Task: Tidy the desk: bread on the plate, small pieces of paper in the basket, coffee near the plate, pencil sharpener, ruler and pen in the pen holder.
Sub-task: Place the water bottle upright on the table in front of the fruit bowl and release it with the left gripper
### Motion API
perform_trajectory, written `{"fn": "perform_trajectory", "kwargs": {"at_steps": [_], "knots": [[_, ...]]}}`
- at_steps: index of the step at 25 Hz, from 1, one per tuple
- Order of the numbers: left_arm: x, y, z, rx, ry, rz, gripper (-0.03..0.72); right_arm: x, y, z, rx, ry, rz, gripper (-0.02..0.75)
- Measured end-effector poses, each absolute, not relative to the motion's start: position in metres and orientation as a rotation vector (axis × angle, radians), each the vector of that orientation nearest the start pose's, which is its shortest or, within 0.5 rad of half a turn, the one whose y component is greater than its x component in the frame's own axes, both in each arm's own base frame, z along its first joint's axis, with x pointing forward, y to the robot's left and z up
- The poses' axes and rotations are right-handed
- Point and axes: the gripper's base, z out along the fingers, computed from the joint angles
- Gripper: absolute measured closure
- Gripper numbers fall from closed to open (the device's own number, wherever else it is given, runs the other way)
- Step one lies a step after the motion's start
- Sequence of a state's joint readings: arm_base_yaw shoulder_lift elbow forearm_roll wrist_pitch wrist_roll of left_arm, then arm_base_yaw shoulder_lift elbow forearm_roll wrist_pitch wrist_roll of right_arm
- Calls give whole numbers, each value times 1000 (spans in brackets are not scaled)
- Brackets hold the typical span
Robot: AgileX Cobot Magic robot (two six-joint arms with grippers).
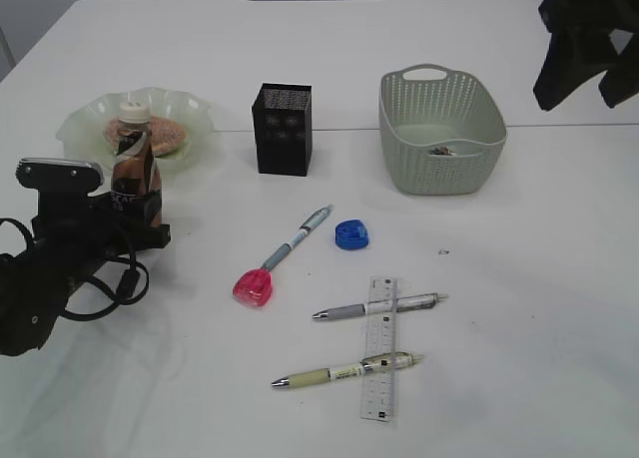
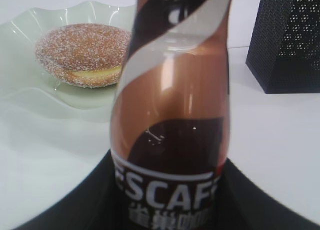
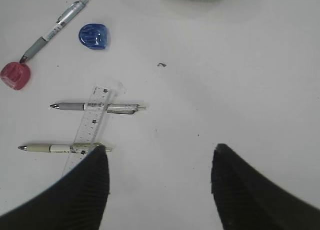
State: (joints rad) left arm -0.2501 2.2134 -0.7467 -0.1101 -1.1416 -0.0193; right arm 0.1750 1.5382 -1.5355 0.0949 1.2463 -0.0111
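- Coffee bottle [image 1: 135,169]: upright, just in front of the plate [image 1: 195,114] that carries the bread [image 1: 160,136]; clasped low on its label between the left gripper's [image 2: 170,190] jaws. Risk, as a judgement: a tall, narrow bottle held low may tip on release, or knock the plate's wavy rim if pushed further back.
- Pen holder [image 1: 283,129]: stands right of the plate, well apart from the bottle; open table between them.
- Loose items, centre: blue-grey pen [image 1: 298,236] touching the red sharpener [image 1: 253,286]; blue sharpener [image 1: 351,234] beside it; ruler [image 1: 380,346] lying across two pens [image 1: 379,305]. Stacked pieces may shift together when one is picked.
- Basket [image 1: 441,129]: right rear, paper scraps inside; one speck on the table in front.
- Right gripper [image 3: 160,190]: spread wide, empty, hovering over bare table right of the ruler.
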Motion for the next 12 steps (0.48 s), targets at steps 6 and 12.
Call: {"fn": "perform_trajectory", "kwargs": {"at_steps": [6,12], "knots": [[349,-80,63,96,1808,-134,347,307,63,366,-238,2726,178,263],[345,-78,61,93,1811,-130,262,307,63,366,-238,2726,178,263]]}}
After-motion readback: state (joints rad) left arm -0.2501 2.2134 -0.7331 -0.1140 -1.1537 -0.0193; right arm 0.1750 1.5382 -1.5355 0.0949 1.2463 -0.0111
